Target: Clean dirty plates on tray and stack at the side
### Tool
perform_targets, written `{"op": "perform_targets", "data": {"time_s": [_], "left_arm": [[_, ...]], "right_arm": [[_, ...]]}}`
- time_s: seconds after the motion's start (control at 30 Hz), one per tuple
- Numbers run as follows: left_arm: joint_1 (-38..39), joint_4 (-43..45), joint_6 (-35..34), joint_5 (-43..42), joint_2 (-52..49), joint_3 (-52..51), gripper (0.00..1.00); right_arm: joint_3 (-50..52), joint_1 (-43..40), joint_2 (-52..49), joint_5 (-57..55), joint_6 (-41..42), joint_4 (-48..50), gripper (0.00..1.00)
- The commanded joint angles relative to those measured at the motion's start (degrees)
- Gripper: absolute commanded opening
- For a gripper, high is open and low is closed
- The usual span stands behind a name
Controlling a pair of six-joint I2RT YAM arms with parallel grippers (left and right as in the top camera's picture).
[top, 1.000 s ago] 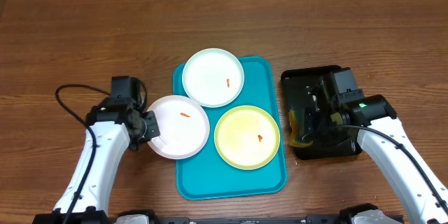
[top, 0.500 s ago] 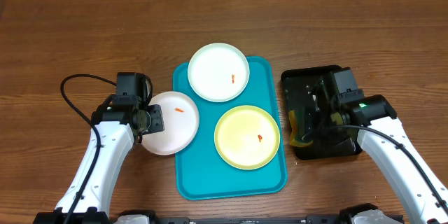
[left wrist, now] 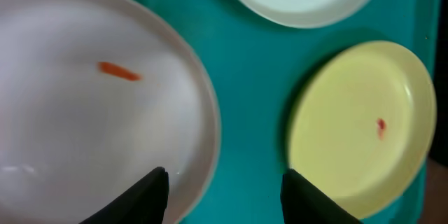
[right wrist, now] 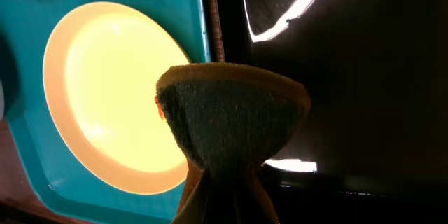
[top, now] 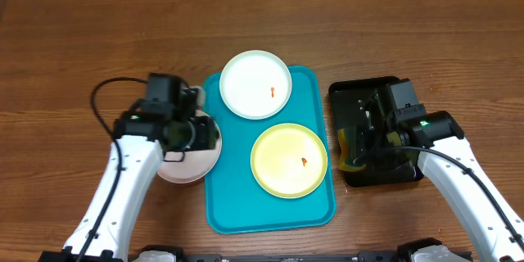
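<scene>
Overhead first: early days on this job. My left tool [left wrist: 224, 192] hangs over one white plate [left wrist: 84, 112], which straddles the left rim of the tray [top: 270, 213], partly out over the counter [top: 82, 33] toward its left edge. Jaws stand apart with nothing between them; released, by my reading. The second white plate [top: 255, 85] and the yellow plate [top: 288, 160] lie on the tray. All three show an orange speck, so I judge none cleaned and none stacked. My right tool [top: 366, 135] is clenched on the sponge [right wrist: 231, 112] above the black tray [top: 360, 94].
</scene>
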State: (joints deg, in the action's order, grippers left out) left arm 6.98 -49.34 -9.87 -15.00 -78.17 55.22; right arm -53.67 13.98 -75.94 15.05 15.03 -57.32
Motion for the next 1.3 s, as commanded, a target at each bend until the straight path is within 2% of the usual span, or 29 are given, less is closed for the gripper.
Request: {"op": "perform_targets", "data": {"time_s": [0.0, 0.1, 0.27, 0.47, 0.63, 0.8, 1.03, 1.27], "left_arm": [[7.5, 0.1, -1.8, -0.3, -0.5, 1.0, 0.52], [14.6, 1.6, -7.8, 7.2, -2.1, 1.0, 0.5], [22.1, 4.5, -16.0, 12.4, -8.2, 1.0, 0.45], [22.6, 7.8, -20.4, 12.3, -17.4, 1.0, 0.35], [22.6, 11.9, -20.4, 6.1, -23.0, 1.0, 0.3], [22.1, 11.1, -20.5, 5.8, -25.0, 1.0, 0.04], [21.1, 5.3, -22.6, 5.1, -24.5, 1.2, 0.04], [21.1, 2.8, -23.6, 5.1, -24.0, 1.2, 0.04]], "right_arm": [[-1.7, 0.2, 1.0, 0.5, 1.2, 0.9, 0.04], [-1.7, 0.2, 1.0, 2.0, 1.7, 1.8, 0.04], [-1.7, 0.3, 1.0, 4.9, 1.7, 1.9, 0.04], [-1.7, 2.9, 1.0, 5.4, 1.7, 2.4, 0.04], [-1.7, 5.1, 1.0, 5.6, 1.3, 3.5, 0.04], [-1.7, 10.0, 1.0, 5.6, 1.7, 4.7, 0.04], [-1.7, 18.3, -2.0, 1.2, 7.6, 11.5, 0.04], [-1.7, 22.8, -12.3, -2.3, 7.7, 18.7, 0.04]]}}
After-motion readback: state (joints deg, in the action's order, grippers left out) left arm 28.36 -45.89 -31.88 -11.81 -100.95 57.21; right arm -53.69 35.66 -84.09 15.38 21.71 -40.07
